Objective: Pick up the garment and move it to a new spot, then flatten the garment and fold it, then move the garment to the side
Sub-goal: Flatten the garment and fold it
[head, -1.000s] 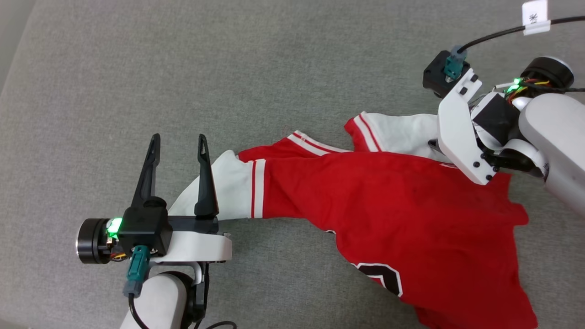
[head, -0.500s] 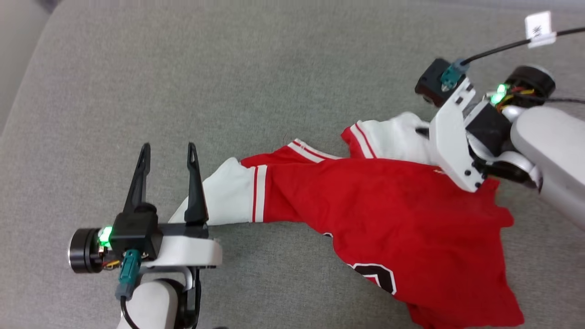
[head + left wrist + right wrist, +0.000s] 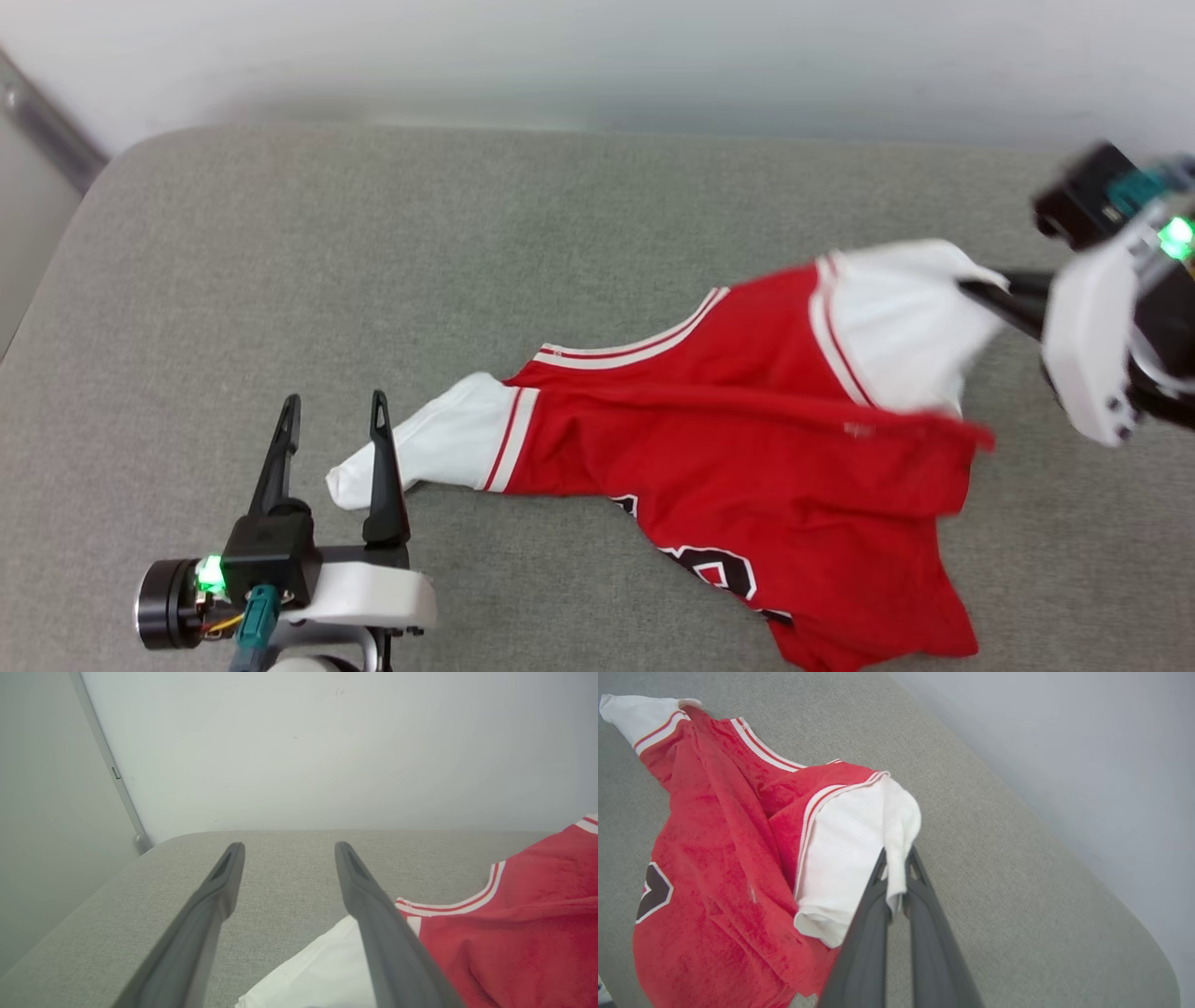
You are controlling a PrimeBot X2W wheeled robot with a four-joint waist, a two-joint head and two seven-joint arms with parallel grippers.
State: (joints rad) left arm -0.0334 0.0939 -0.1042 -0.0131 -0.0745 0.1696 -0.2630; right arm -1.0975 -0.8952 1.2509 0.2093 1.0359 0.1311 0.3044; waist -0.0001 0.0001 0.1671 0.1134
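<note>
The garment, a red jersey with white sleeves and striped trim, lies rumpled across the grey cushion. My right gripper is shut on its right white sleeve, lifting that part; the right wrist view shows the sleeve cloth pinched between the closed fingertips of the right gripper. My left gripper stands open at the lower left, its right finger beside the left white sleeve. In the left wrist view the left gripper holds nothing, with the garment to its right.
A pale wall rises behind the cushion's far edge. The cushion's rounded left corner drops off beside a grey vertical strip. Bare grey fabric spreads to the left and behind the garment.
My right gripper has shut on the white sleeve and pulled it up and to the right, stretching the garment. The camera has tilted, bringing the wall into view. The left gripper stays open.
</note>
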